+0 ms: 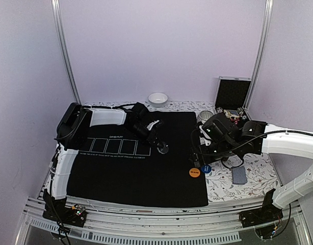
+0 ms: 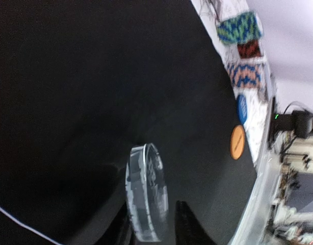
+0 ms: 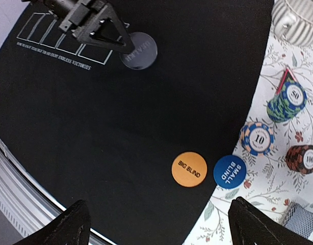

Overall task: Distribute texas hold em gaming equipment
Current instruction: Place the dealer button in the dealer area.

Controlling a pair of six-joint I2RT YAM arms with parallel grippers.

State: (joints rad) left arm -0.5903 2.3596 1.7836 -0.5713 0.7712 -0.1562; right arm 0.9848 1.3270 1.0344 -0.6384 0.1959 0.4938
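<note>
Pale lilac walls (image 1: 161, 46), two metal corner posts (image 1: 64, 51), floral-clothed table (image 1: 258, 176), aluminium rail along near edge (image 1: 146, 224)

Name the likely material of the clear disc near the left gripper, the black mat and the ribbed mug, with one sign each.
Clear disc: probably acrylic, glossy; it is see-through and its edge catches light.
Black mat: likely felt or cloth, matt; no shine, white printed lines.
Ribbed mug: metal or glazed ceramic, unclear; pale with striped ridges.
</note>
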